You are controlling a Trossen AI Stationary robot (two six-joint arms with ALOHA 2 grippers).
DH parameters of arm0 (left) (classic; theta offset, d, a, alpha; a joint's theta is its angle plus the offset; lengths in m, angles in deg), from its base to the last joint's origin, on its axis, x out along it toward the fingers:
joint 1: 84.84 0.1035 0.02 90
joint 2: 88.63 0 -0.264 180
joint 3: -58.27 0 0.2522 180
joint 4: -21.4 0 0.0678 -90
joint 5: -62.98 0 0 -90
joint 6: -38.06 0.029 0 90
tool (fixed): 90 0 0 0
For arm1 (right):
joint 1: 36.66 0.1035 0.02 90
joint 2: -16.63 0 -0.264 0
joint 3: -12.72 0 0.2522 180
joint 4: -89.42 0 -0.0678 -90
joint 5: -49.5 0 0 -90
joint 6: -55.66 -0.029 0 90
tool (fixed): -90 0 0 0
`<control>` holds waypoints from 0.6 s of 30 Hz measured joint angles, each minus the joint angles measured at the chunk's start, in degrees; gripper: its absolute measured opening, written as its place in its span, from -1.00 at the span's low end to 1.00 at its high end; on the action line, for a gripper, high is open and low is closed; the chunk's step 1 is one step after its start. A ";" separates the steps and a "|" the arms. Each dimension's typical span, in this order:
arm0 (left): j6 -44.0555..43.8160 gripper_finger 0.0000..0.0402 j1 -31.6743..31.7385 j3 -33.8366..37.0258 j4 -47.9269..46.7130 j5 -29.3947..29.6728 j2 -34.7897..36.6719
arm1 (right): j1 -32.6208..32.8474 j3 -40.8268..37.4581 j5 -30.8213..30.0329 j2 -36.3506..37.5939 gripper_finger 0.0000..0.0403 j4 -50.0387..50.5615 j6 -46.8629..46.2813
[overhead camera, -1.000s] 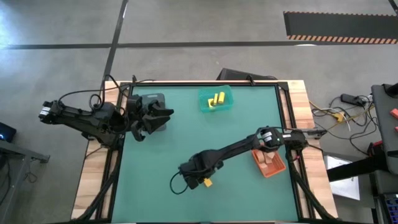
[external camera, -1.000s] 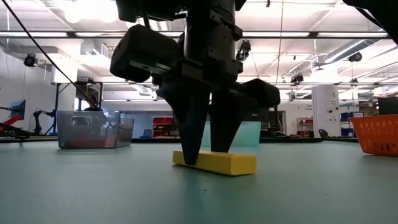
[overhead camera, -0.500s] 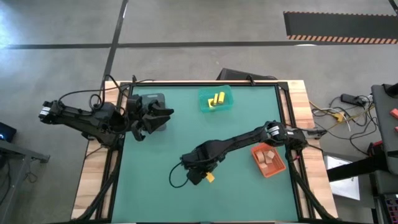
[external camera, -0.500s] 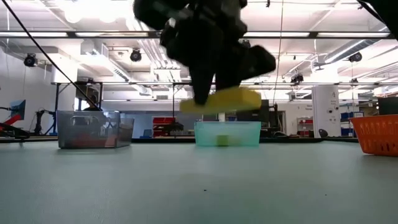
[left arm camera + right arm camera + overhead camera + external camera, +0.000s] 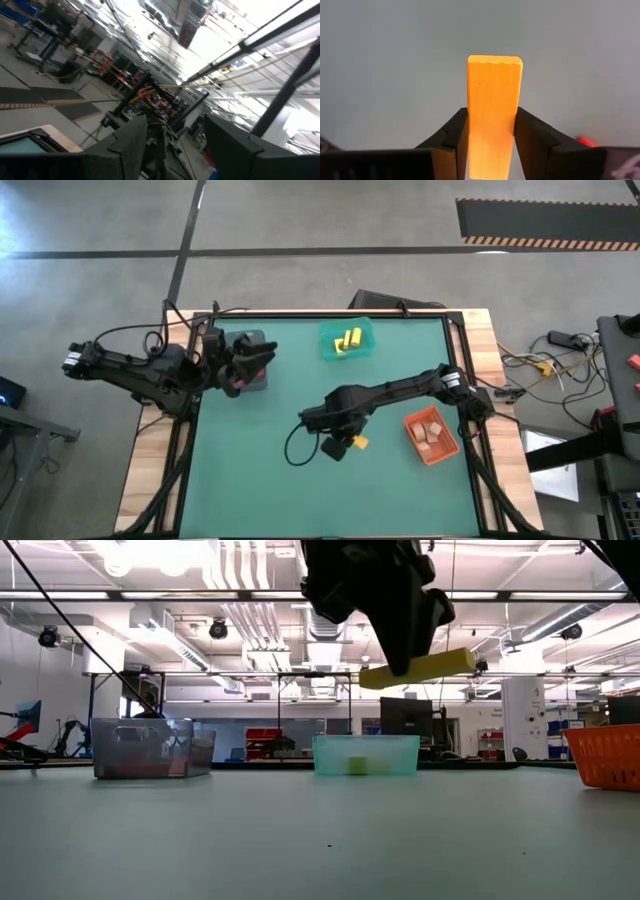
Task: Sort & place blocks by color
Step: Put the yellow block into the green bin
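My right gripper [image 5: 340,442] is shut on a yellow bar block [image 5: 354,443] high above the middle of the green table; it also shows in the low view [image 5: 420,667] and the right wrist view [image 5: 494,100]. My left gripper [image 5: 258,362] is over the grey bin [image 5: 250,340] at the far left. In the left wrist view its fingers [image 5: 131,145] stand apart, open and empty, pointing up into the room. More yellow blocks [image 5: 347,339] lie in the teal bin [image 5: 364,348]. Tan blocks [image 5: 430,432] lie in the orange bin [image 5: 445,450]. My right gripper pinches the yellow bar's two long sides [image 5: 492,125] between its two fingers, near one end. The fingers come from above and lie across the bar. The bar is lifted clear of the table, nearly level, and most of its length sticks out to one side [image 5: 450,662].
The grey bin [image 5: 150,747], teal bin [image 5: 365,754] and orange bin [image 5: 605,755] stand along the table's far and right parts. Cables trail from the right arm over the table [image 5: 295,450]. The nearest part of the green table [image 5: 300,500] is bare.
My right gripper has lifted the yellow bar off the table and carried it up, toward the table's right and far edges. The bar has stayed nearly level in the hold. My left gripper has turned above the grey bin.
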 joint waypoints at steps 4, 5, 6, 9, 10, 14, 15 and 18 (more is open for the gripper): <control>0.01 -0.10 0.54 0.00 -0.01 1.23 0.06 | -2.19 -0.04 -1.27 0.94 -0.44 0.32 4.78; 0.01 -0.10 0.69 0.00 -0.01 1.35 0.11 | -3.05 -0.04 -1.83 1.41 -0.44 0.32 5.97; 0.01 -0.10 0.75 0.00 0.03 1.44 0.15 | -3.95 -0.04 -2.83 2.04 -0.44 0.32 7.07; 0.03 -0.10 0.91 0.00 0.04 1.47 0.44 | -6.64 -0.04 -5.70 4.16 -0.44 0.25 10.35; 0.05 -0.10 0.99 0.00 0.04 1.47 0.46 | -7.57 -0.04 -6.84 4.94 -0.44 0.13 11.36; 0.03 -0.10 1.05 0.00 -0.03 1.93 0.42 | -11.75 -0.11 -11.04 9.14 -0.44 -1.95 14.52; 0.05 -0.10 1.05 0.00 0.04 2.06 0.40 | -12.89 -0.19 -11.78 10.19 -0.44 -3.32 15.45; 0.03 -0.10 1.05 0.00 -0.06 3.74 0.37 | -16.60 -1.10 -12.98 13.54 -0.44 -8.92 17.78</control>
